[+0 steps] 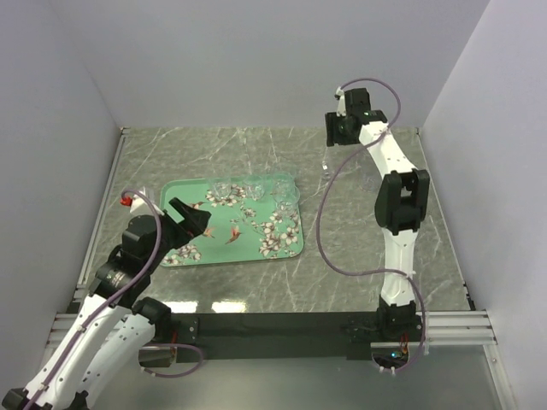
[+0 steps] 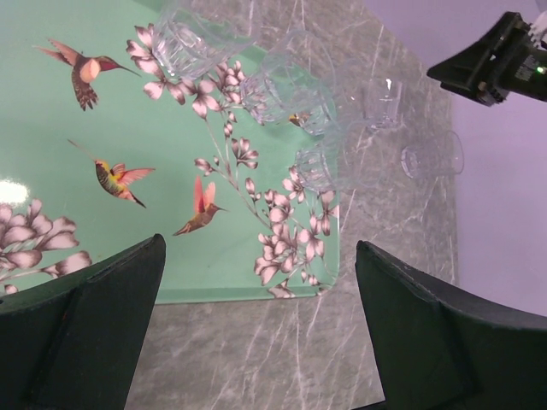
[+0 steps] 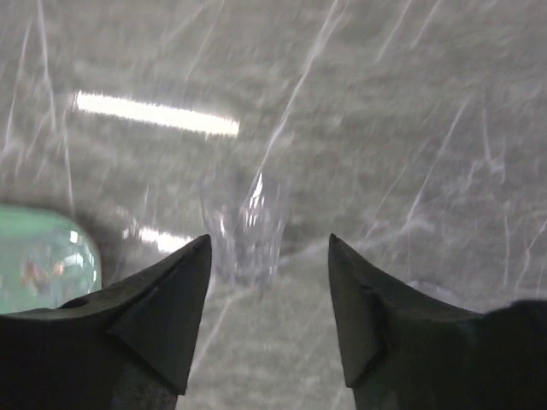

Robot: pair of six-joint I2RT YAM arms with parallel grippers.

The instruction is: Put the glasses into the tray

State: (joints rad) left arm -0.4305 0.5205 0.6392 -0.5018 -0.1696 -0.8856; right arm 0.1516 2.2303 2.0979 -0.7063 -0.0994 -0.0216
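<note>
Near half of the tray is wide open, easy to get in, tho the glasses crowd its far edge. A lone glass on the surface sits right in front of the right end effector w/ fingers spread, back wall close.

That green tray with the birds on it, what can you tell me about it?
The tray is a glossy mint-green rectangle with rounded corners and a low rim, printed with pale blossoms and hummingbirds. It lies flat on the grey marbled table, with clear glasses standing along its far edge.
</note>
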